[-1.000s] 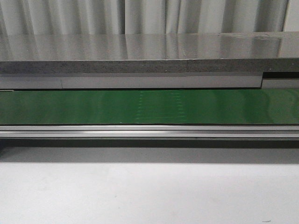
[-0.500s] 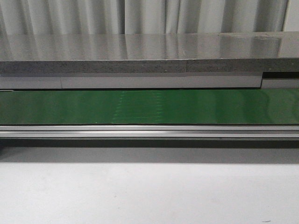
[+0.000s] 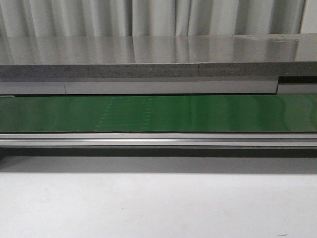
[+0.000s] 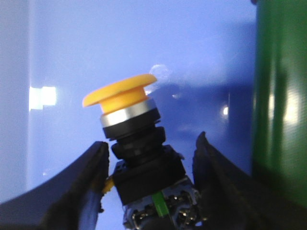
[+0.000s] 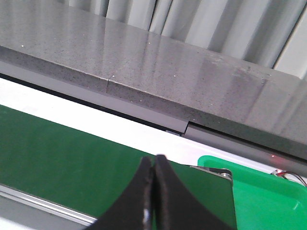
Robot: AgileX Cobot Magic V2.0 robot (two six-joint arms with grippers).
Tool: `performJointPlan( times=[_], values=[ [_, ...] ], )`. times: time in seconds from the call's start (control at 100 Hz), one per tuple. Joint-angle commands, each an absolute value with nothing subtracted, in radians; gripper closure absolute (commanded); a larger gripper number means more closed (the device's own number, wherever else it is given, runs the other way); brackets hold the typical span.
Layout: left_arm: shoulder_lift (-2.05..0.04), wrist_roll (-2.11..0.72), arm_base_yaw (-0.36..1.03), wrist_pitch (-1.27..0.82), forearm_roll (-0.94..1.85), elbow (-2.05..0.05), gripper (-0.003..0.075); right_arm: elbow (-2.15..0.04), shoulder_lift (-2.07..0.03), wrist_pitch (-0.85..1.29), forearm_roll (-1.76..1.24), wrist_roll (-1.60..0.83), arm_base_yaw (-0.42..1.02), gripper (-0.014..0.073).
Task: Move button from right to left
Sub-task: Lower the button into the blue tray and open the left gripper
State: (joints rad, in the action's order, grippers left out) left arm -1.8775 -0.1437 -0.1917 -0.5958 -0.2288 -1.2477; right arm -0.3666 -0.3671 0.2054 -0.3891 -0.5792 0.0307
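Two grippers, one job: the left gripper [image 4: 148, 184] has its fingers spread, the button [image 4: 139, 148] sitting between them over a blue surface [image 4: 144, 43], seemingly just let go, so the move looks about done. Right gripper [image 5: 153, 191] is pinched closed on nothing above the green belt [image 5: 62, 153].

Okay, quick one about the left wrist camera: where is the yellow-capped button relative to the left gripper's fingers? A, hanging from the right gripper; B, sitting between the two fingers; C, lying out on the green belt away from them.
B: the button sits between the two black fingers of the left gripper, against a blue surface; the right gripper is shut and holds nothing.
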Motion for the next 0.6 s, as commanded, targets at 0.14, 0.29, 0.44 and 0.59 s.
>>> performJointPlan(
  times=[0.14,0.29,0.44,0.59],
  values=[
    [-1.832,-0.143,-0.193,-0.554,-0.207,-1.28,0.0428,-0.391,-0.373,0.126,-0.402,-0.585,0.032,0.0652],
    [-1.832,-0.143,-0.193,-0.556,-0.196,-1.28,0.0255,-0.391,-0.373,0.126,-0.402,-0.585,0.032,0.0652],
    [-1.832,-0.143,-0.193,-0.558,-0.196,-1.28,0.0202,-0.391,-0.373,0.126,-0.402,-0.585,0.032,0.0652],
    [-1.828,-0.143,-0.193,-0.562,-0.196,-1.285,0.0202,-0.391,-0.373,0.126,-0.402,-0.585,0.032,0.0652]
  ],
)
